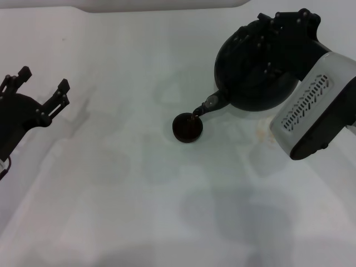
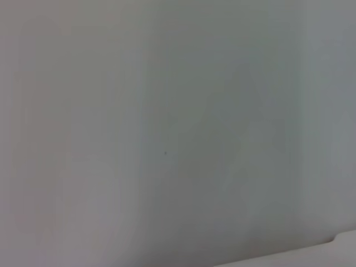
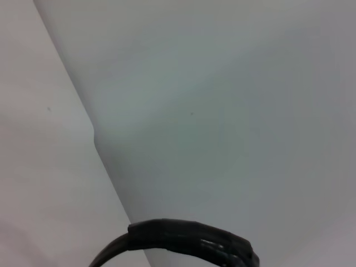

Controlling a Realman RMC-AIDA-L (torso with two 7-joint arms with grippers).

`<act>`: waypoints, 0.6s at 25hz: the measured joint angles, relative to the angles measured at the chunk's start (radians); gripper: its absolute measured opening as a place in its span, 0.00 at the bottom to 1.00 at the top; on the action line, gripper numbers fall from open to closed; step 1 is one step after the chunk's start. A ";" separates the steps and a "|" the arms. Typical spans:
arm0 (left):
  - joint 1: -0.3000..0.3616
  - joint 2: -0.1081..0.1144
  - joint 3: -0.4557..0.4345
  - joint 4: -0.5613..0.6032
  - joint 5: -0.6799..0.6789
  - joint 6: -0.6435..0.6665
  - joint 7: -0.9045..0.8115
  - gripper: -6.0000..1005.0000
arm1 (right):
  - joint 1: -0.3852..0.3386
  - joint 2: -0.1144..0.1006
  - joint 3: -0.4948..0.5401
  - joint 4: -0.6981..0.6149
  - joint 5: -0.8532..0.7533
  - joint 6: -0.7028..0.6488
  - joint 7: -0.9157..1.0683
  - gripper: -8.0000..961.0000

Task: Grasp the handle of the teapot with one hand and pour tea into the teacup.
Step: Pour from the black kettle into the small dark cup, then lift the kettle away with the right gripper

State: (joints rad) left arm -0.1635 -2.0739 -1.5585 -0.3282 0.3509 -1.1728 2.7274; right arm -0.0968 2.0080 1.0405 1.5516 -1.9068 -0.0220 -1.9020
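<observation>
The round matte-black teapot (image 1: 253, 75) hangs tilted in the air at the right of the head view. Its short spout (image 1: 207, 105) points down at the rim of the tiny black teacup (image 1: 187, 127), which stands on the white table. My right gripper (image 1: 278, 33) is shut on the teapot's handle, which its fingers mostly hide. The arched black handle (image 3: 183, 239) shows in the right wrist view. My left gripper (image 1: 41, 89) is open and empty at the far left, well away from the cup.
The white table (image 1: 111, 183) runs across the whole head view, with a raised white edge (image 1: 161, 5) at the back. The left wrist view shows only bare pale surface (image 2: 167, 139).
</observation>
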 joint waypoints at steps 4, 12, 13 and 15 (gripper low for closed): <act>-0.002 0.000 0.000 0.000 0.002 0.001 0.000 0.87 | 0.000 0.000 -0.002 -0.001 0.000 -0.003 0.000 0.11; -0.003 0.000 0.000 0.000 0.004 0.001 0.000 0.87 | 0.002 0.000 -0.008 -0.003 0.000 -0.003 -0.001 0.11; -0.003 0.000 0.000 0.000 0.004 0.001 0.000 0.87 | 0.003 0.000 -0.008 -0.004 -0.003 -0.003 -0.001 0.11; -0.003 0.000 0.000 0.000 0.004 0.001 0.000 0.87 | 0.004 0.000 -0.009 -0.006 -0.009 -0.003 -0.001 0.11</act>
State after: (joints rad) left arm -0.1661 -2.0739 -1.5584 -0.3282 0.3546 -1.1718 2.7273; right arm -0.0929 2.0081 1.0318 1.5456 -1.9160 -0.0247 -1.9034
